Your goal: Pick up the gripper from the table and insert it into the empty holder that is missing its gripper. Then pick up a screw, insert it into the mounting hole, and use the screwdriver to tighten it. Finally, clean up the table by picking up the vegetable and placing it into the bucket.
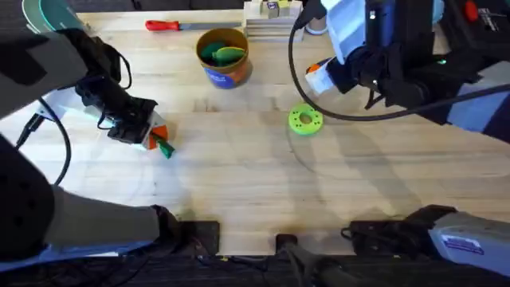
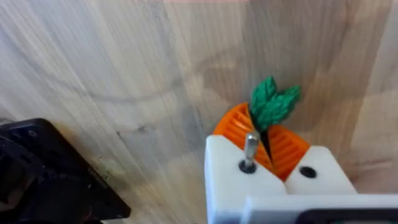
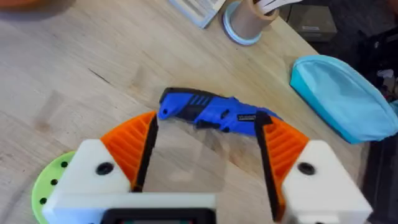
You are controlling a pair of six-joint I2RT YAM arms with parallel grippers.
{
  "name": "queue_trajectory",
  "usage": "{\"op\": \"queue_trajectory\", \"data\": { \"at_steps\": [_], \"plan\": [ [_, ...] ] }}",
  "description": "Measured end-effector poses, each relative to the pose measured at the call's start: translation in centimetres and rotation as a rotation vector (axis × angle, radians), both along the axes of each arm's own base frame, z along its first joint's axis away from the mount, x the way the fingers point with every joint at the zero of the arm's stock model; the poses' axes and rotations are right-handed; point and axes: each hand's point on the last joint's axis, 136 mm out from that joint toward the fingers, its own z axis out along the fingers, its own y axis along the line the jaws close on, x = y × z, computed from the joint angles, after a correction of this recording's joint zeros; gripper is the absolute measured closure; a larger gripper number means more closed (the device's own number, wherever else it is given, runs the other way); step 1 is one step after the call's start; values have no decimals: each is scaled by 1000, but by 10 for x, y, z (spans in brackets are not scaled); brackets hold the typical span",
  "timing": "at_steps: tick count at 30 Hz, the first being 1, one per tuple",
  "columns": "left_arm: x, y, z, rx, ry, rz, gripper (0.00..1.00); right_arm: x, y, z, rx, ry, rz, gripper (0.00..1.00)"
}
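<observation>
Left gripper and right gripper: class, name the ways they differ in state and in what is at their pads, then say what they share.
1. The left gripper is shut, while the right gripper is wide open.
2. The left gripper pinches the vegetable between its pads; the right gripper holds nothing.
3. The screwdriver lies across the right gripper's gap, just past its fingertips; no tool lies by the left gripper.

Both have white fingers with orange ribbed pads.

No legible text, number or brand is found in any view. A blue label band is seen on the bucket point(image 1: 224, 56), but its print cannot be read. Small markings are seen on the blue screwdriver point(image 3: 214, 113), too fine to be read. A pale label is carried by the arm base point(image 1: 460, 243) at lower right; its lines are unreadable.
</observation>
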Motion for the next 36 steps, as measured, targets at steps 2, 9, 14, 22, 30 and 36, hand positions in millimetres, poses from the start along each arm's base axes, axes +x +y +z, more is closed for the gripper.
{"op": "queue_trajectory", "data": {
  "at_steps": [2, 9, 14, 22, 30, 36],
  "plan": [
    [8, -7, 11, -8, -54, -28, 990, 0, 0, 0, 0, 0, 0, 96],
    [111, -58, 116, 111, -608, -429, 993, 0, 0, 0, 0, 0, 0, 96],
    [166, -143, 209, 220, -1057, -831, 993, 0, 0, 0, 0, 0, 0, 95],
    [205, -162, 208, 397, -1128, -939, 993, 0, 0, 0, 0, 0, 0, 96],
    [225, -153, 122, 560, -859, -1357, 986, 0, 0, 0, 0, 0, 0, 95],
    [226, -152, 119, 593, -835, -1439, 291, 0, 0, 0, 0, 0, 0, 93]
  ]
}}
